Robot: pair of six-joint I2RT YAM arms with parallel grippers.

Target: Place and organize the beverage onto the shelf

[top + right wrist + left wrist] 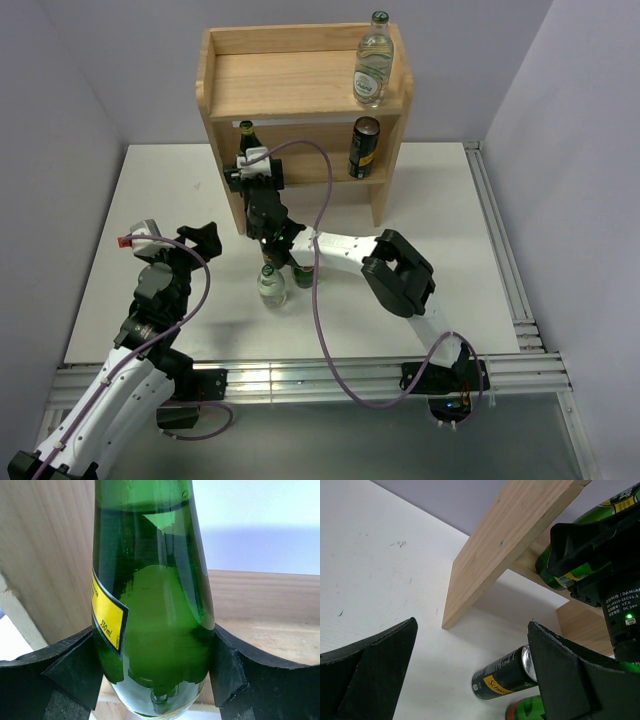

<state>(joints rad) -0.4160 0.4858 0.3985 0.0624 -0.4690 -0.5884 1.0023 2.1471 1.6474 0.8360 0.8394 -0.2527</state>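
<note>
The left gripper (172, 236) hangs spread wide and empty. Its wrist view shows a dark can (507, 675) on the table (380, 555), mostly hidden from overhead. Farther back, the right gripper (152, 665) clasps a green bottle (150, 605), seemingly at the left end of the lower board of the shelf (290, 85).

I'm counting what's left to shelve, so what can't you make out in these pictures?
- Top view: the right arm hides how many drinks stand beside the clear bottle on the table.
- Right wrist view: the base of the dark green bottle is cut off by the lower edge; whether it rests on the shelf is unclear.
- Left wrist view: a green object below the can is cut off by the edge.
</note>
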